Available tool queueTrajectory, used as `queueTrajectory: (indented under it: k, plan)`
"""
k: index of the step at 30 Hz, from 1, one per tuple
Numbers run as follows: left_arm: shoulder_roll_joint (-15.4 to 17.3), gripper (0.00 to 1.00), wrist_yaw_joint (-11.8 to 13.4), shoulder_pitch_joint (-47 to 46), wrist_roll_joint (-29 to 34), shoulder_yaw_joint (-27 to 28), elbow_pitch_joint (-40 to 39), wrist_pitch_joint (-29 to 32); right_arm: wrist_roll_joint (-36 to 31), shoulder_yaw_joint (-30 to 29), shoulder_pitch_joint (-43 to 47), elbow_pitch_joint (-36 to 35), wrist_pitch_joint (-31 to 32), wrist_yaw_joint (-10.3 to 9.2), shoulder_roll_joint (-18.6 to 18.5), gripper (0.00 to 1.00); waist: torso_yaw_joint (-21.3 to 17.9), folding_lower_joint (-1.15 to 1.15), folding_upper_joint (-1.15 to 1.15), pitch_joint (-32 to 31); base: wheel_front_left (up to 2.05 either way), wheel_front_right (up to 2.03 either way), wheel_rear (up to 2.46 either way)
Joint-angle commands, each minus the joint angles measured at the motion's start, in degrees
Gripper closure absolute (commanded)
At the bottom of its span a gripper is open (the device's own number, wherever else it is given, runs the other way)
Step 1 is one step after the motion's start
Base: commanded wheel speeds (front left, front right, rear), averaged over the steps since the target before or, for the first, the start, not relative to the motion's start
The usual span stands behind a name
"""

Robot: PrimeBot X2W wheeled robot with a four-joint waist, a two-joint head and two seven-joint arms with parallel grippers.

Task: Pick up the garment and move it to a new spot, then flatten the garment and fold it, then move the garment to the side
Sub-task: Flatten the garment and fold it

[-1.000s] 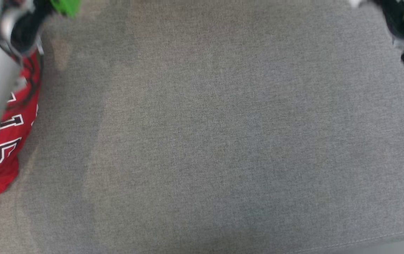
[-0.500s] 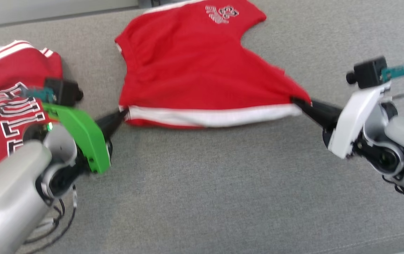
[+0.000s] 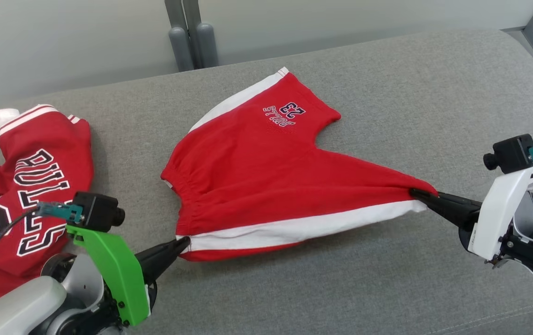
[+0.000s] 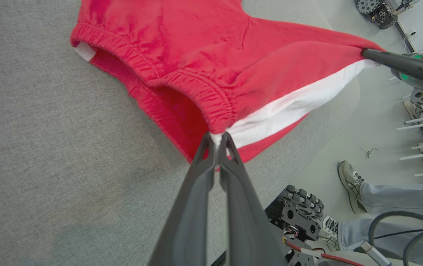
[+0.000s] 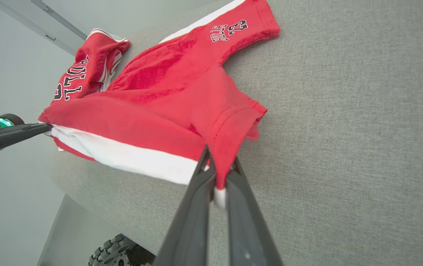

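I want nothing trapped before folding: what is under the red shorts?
The red shorts rest on the grey cushion, their near edge pinched by the left end effector and the right end effector. Only cushion shows around them; beneath the cloth itself is covered.

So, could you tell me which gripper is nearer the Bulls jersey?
Left. The left gripper grips the shorts at the waistband beside the jersey; the right gripper holds their far hem.

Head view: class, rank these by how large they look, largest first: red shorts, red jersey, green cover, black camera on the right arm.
1. red shorts
2. red jersey, cropped by the frame edge
3. green cover, enlarged by nearness to the camera
4. black camera
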Motion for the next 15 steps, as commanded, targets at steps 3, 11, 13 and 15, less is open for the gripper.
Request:
queueTrajectory:
  k: [3,11,13,15]
  plan:
    - [0.66,1.0,0.37,-2.51,-2.34,1.23,-0.19,2.97,-0.09,-0.63,-2.39,0.23,1.51,0.03,0.21,1.0,1.08,0.01,0.0,1.23,0.0,0.0,0.0]
    - [-1.02,1.0,-2.72,-11.3,-12.37,4.9,4.51,15.53,4.2,-1.79,-13.31,7.68,15.65,0.04,5.18,1.0,3.97,0.01,0.0,8.36,0.0,0.0,0.0]
    - [-2.07,1.0,-3.36,-14.39,-13.8,6.12,6.36,17.68,5.13,-2.55,-16.39,10.27,18.38,0.04,6.31,1.0,5.04,0.01,0.0,10.33,0.0,0.0,0.0]
    - [-3.56,1.0,-3.77,-17.48,-14.37,7.2,8.55,18.95,5.29,-3.02,-19.47,13.06,20.62,0.03,7.72,1.0,6.05,0.01,0.0,12.27,0.0,0.0,0.0]
